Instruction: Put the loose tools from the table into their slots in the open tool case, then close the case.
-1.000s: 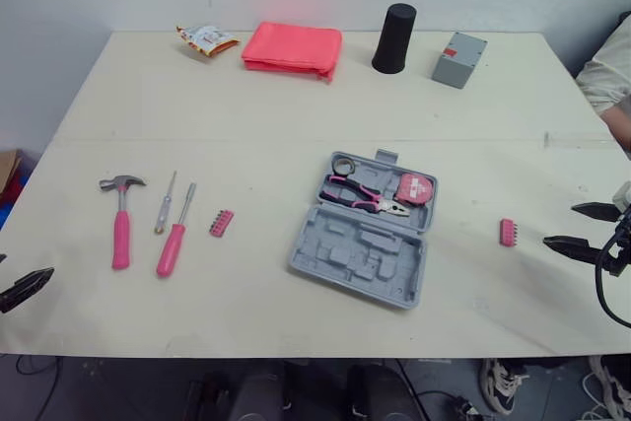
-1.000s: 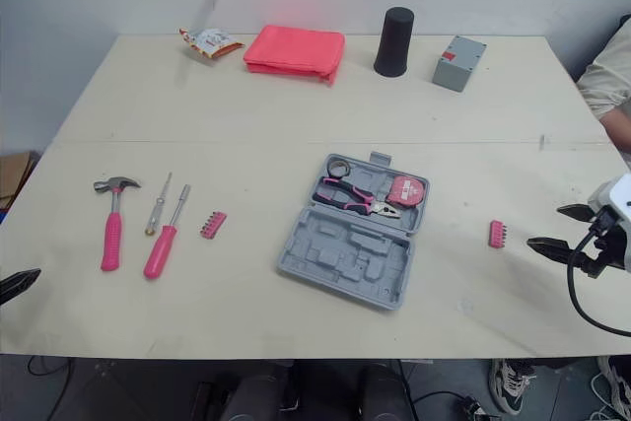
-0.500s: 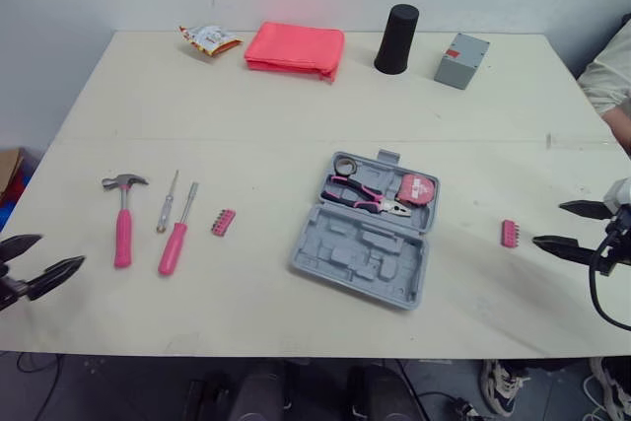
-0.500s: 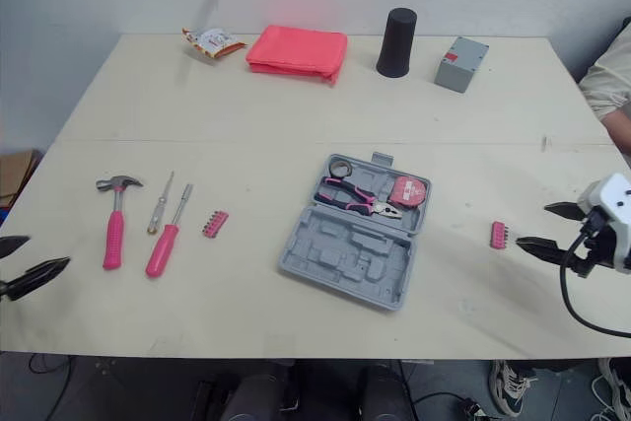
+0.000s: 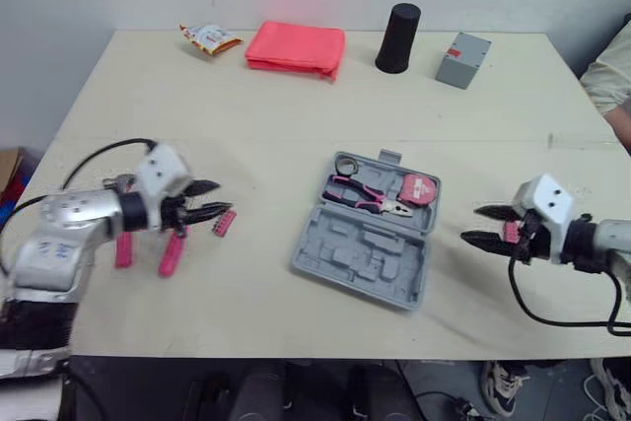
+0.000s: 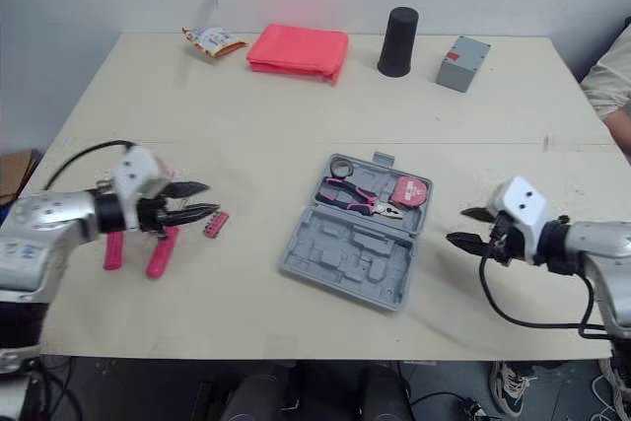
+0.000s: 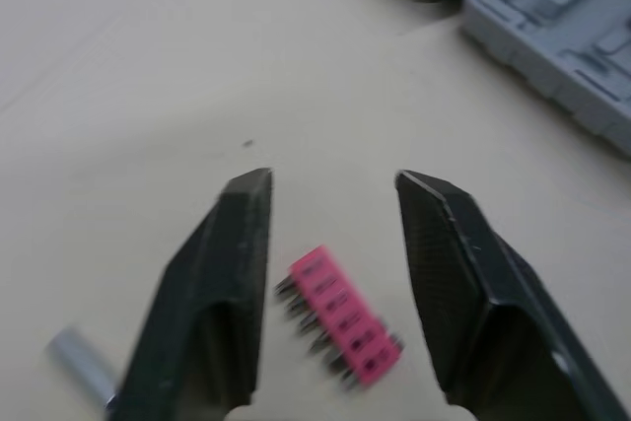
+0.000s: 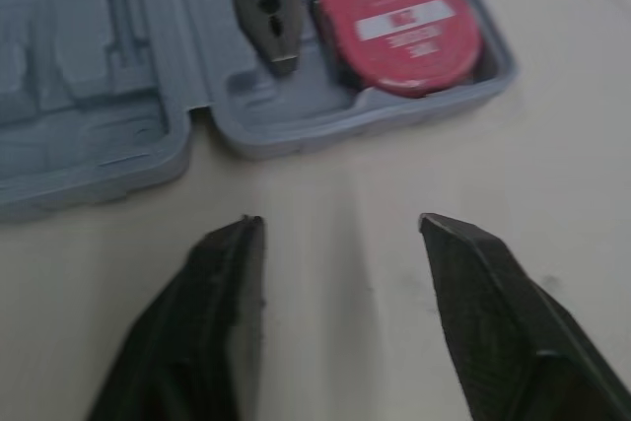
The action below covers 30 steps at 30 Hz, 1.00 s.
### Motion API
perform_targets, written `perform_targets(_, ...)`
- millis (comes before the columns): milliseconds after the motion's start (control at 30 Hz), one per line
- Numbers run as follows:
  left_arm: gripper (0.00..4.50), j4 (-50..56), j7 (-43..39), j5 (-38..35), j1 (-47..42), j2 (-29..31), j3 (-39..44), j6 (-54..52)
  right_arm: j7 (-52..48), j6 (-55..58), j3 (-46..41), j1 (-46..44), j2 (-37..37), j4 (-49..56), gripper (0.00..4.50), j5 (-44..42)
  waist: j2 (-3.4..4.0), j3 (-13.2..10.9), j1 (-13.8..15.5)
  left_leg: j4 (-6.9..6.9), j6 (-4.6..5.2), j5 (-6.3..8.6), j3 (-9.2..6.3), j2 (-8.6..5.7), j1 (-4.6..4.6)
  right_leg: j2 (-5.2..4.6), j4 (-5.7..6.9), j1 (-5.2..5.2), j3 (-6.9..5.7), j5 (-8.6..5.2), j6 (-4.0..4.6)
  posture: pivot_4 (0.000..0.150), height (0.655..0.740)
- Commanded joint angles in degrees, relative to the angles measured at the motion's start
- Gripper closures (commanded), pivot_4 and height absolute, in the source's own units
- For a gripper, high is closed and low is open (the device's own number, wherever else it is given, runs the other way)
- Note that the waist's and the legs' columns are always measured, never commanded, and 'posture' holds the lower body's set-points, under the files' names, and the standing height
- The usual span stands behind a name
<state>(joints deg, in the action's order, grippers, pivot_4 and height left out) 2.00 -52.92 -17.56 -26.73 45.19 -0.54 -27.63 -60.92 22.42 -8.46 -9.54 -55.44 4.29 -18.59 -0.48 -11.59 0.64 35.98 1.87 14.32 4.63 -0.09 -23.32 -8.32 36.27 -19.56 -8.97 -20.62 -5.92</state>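
Note:
The grey tool case lies open mid-table, holding pliers, a red tape measure and a small roll. My left gripper is open just above a pink bit holder, nothing between its fingers. My left arm partly covers the pink hammer and the pink screwdriver. My right gripper is open and empty, pointing at the case's right side. A second pink bit holder peeks out behind its fingers. The right wrist view shows the pliers and the tape measure ahead.
Along the table's far edge sit a snack packet, a folded pink cloth, a black cup and a grey box. A person's sleeve shows at the right edge.
Both arms have swung in over the table: the left gripper to the bit holder by the screwdrivers, the right past the other bit holder toward the case. Both pairs of jaws stand narrower.

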Motion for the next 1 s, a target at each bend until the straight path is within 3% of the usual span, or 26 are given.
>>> perform_targets(33, 4.33, -4.96, 0.5, 4.17, -4.78, -4.42, -5.81, 1.81, 1.44, -0.87, 1.61, 0.49, 0.35, 1.62, 3.75, 2.31, 0.0, 0.0, 0.53, 0.09, 0.01, 0.01, 0.0, 0.0, 0.01, 0.0, 0.07, 0.02, -0.01, 0.0, -0.01, 0.15, 0.7355)
perform_targets(67, 4.5, -7.36, 1.07, 5.61, -6.39, -6.27, -7.42, 2.34, 1.88, -1.17, 2.34, 0.47, 0.76, 1.55, 4.25, 2.82, -0.01, 0.0, 0.68, 0.17, 0.01, 0.0, 0.0, 0.0, 0.01, 0.0, 0.14, 0.02, -0.02, 0.0, -0.01, 0.15, 0.7355)
perform_targets(100, 4.5, -9.86, 1.46, 6.65, -7.88, -8.05, -8.63, 2.92, 2.28, -1.28, 3.02, 0.25, 1.3, 1.51, 4.45, 3.23, -0.01, 0.0, 0.78, 0.2, 0.02, 0.0, 0.01, 0.0, 0.01, 0.0, 0.17, 0.02, -0.03, 0.0, -0.01, 0.15, 0.7355)
perform_targets(367, 4.5, -24.08, 1.64, 13.76, -15.84, -17.92, -14.88, 12.41, 3.33, -0.54, 6.3, -1.68, 4.49, 1.57, 4.45, 4.15, -0.02, 0.0, 0.86, 0.24, 0.06, 0.0, -0.01, -0.03, -0.01, -0.01, 0.2, 0.02, -0.14, 0.01, -0.01, 0.15, 0.7355)
perform_targets(633, 4.5, -30.52, 1.91, 16.59, -19.89, -24.15, -15.84, 15.88, 2.89, -1.07, 7.95, -3.69, 5.81, 0.92, 4.45, 4.26, -0.04, 0.01, 0.83, 0.31, 0.09, 0.01, -0.05, -0.05, -0.02, -0.03, 0.22, 0.05, -0.18, 0.01, -0.02, 0.15, 0.7355)
perform_targets(833, 4.5, -29.86, -0.16, 16.45, -20.02, -25.91, -16.18, 14.71, 2.94, -2.4, 9.76, -6.77, 7.91, -1.64, 4.45, 5.95, -0.04, 0.01, 0.63, 0.32, 0.09, 0.02, -0.06, -0.04, -0.01, -0.02, 0.23, 0.05, -0.18, 0.01, -0.02, 0.15, 0.7355)
perform_targets(1000, 4.5, -19.42, -5.43, 16.07, -14.33, -22.81, -19.02, 9.8, 1.36, -3.9, 11.32, -8.19, 8.79, -2.95, 4.45, 6.71, -0.06, 0.03, 0.07, 0.33, 0.09, 0.02, -0.06, -0.02, 0.0, 0.0, 0.24, 0.06, -0.15, 0.01, -0.02, 0.15, 0.7355)
